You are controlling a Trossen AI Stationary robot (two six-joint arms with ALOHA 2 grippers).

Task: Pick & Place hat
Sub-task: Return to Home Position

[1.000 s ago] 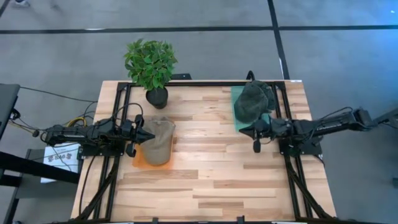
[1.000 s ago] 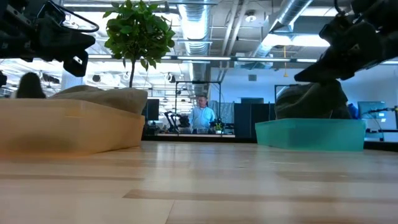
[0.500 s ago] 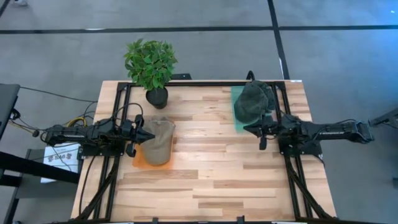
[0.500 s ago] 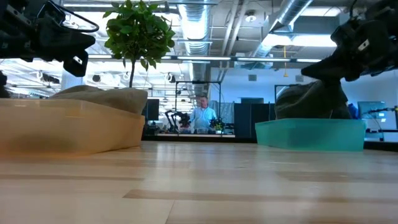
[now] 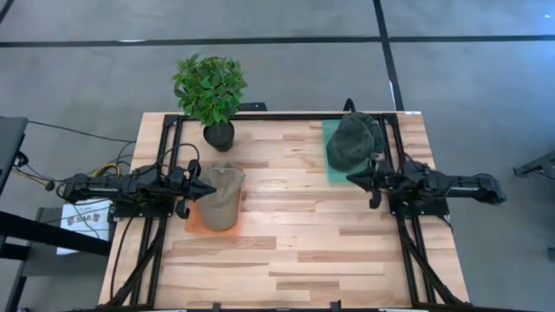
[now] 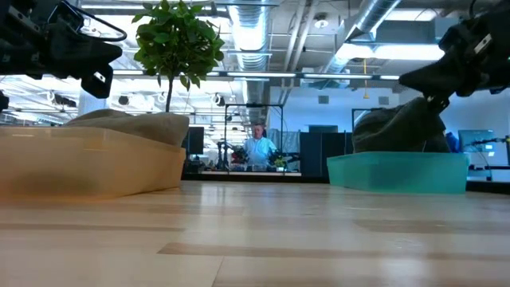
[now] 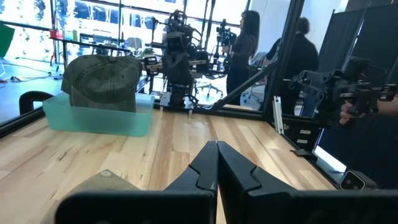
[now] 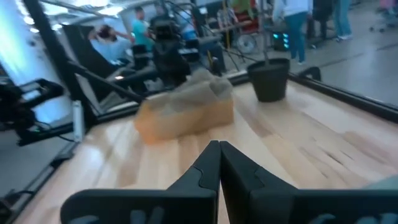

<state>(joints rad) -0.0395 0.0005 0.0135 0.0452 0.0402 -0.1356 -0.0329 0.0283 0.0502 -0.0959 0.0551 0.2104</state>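
Sorting looks complete: brown cap lies in orange bin, dark green-grey cap in blue bin, so left gripper and right gripper, fingers pressed together and empty, hang beside their bins, probably parking.

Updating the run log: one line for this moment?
left claw shut, over orange bin | right claw shut, by teal bin | brown cap, dark cap binned

Left pincer and right pincer closed, facing inward, apparently level.
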